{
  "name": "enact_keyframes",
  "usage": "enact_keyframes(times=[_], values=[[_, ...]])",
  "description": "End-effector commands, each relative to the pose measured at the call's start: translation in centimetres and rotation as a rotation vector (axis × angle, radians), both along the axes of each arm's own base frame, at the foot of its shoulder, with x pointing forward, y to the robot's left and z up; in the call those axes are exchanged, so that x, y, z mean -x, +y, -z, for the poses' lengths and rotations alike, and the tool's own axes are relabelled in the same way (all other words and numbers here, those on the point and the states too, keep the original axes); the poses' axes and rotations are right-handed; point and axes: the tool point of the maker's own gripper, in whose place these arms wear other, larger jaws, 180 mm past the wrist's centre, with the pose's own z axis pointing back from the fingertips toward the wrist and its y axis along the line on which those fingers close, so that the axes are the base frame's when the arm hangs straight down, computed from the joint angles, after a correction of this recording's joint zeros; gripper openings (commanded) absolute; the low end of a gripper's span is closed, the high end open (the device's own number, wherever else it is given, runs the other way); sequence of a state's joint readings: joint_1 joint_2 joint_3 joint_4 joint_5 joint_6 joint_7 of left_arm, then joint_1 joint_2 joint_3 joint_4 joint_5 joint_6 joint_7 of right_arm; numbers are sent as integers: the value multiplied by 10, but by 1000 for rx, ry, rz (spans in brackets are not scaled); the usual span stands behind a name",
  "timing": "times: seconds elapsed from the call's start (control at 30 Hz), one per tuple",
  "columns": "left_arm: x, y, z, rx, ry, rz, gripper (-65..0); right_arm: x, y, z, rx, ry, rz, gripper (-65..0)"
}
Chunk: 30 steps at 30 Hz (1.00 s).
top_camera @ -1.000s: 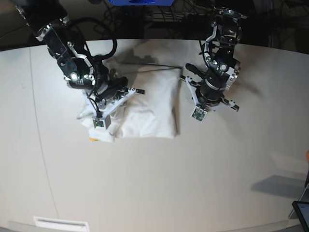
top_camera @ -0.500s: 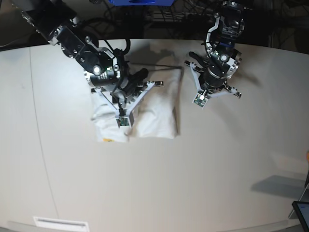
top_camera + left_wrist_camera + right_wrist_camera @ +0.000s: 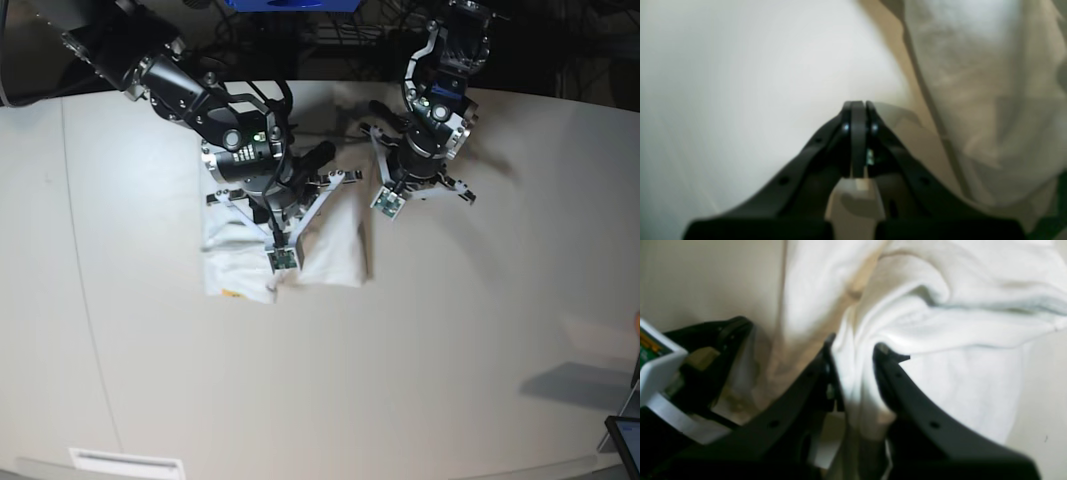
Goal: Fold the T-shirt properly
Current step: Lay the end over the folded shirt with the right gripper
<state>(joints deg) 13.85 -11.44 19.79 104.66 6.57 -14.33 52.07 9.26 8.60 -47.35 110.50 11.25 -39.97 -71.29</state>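
The white T-shirt lies as a folded bundle on the table, a bit of yellow print showing at its lower left corner. My right gripper hangs over the bundle's middle. In the right wrist view that gripper is shut on a thick fold of the T-shirt, the cloth bunched between its black fingers. My left gripper hovers just off the shirt's upper right corner. In the left wrist view it is shut on nothing, with the T-shirt to its right.
The pale table curves away at its far edge, with dark racks and cables behind it. A dark tablet corner sits at the lower right edge. A white label lies at the front left.
My right arm has swung rightward, dragging the shirt's left part over the bundle. My left arm has shifted left and up, toward the shirt's right edge.
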Motion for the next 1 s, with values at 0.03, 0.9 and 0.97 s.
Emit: enact_keyframes(times=[0.03,0.9,0.97], values=[[14,4,9,-14,65,-4,-650,-19,1,-15,-5,-69,9,-650],[19,87,-29,-107,-23,-176,-650,-22,30,-24,-9,-54,-51,-650],[26,104,-31,-127,-22,-220,-650,-21,30,-24,-5,-43,-55,-650]])
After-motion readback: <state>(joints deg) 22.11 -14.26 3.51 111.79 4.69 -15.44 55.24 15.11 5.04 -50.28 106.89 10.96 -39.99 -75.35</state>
